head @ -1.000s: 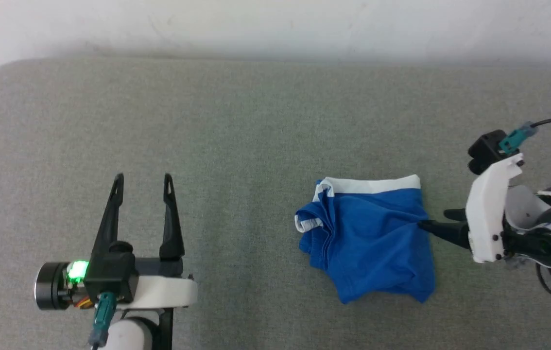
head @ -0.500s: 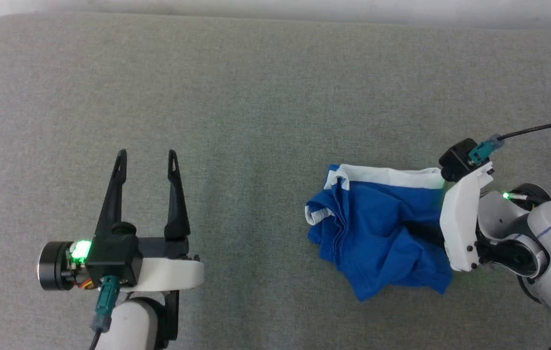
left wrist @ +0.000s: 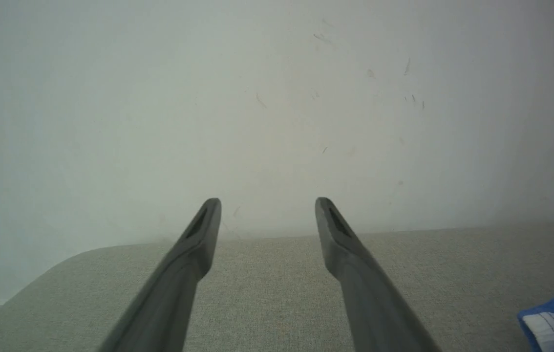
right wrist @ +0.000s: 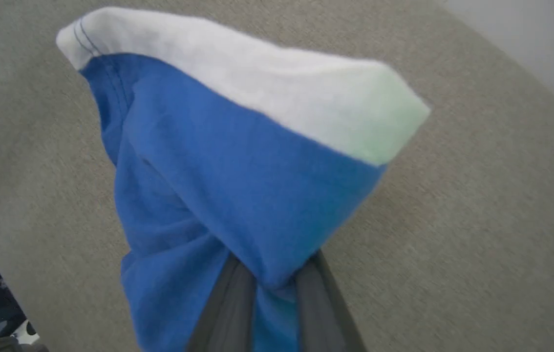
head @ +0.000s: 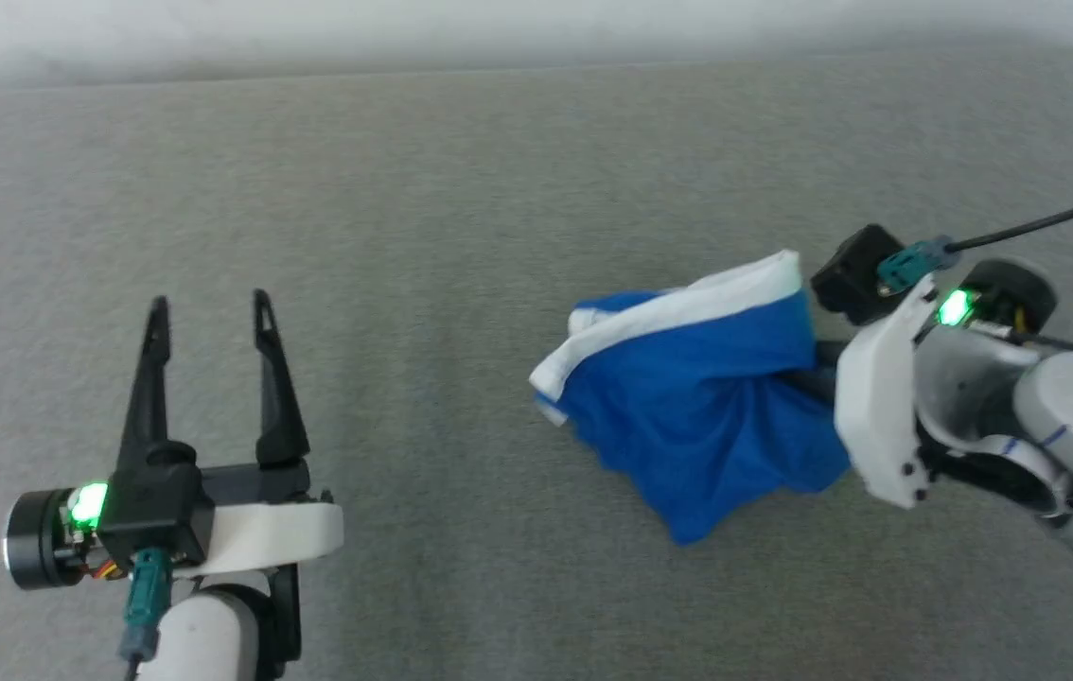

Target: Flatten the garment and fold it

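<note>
The right gripper (right wrist: 267,281) is clamped on a bunched fold of the garment (head: 697,407), probably to draw the cloth up and shake it loose before laying it flat. The left gripper (head: 210,305) hovers well apart, its 2 fingers spread with nothing between them. The garment lies right of centre on the grey padded surface (head: 404,189), crumpled royal blue draping from the pinch, with 1 broad white band (head: 678,303) along its top edge.
</note>
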